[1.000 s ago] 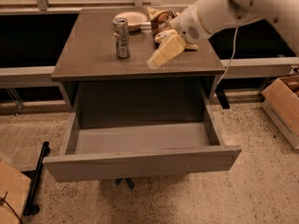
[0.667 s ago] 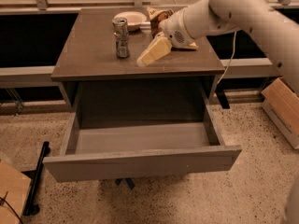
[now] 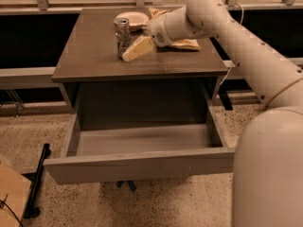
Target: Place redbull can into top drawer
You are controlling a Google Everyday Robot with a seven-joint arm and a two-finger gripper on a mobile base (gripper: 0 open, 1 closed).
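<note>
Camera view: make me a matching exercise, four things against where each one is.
1 redbull can
2 top drawer
3 gripper
4 snack bag

a pulled open under the tabletop
b beside the can, low over the tabletop
c partly behind the arm, on the tabletop
d upright on the tabletop

Pairs: 1-d, 2-a, 3-b, 4-c

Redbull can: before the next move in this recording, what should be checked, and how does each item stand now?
1. Redbull can upright on the table: ok.
2. Gripper down at can height, right beside it on the snack bag's side: ok.
3. Can secured in the gripper: cannot tell.
4. Top drawer pulled open below the tabletop: ok.
5. Room inside the drawer for the can: ok.
6. Snack bag apart from the can: ok.
</note>
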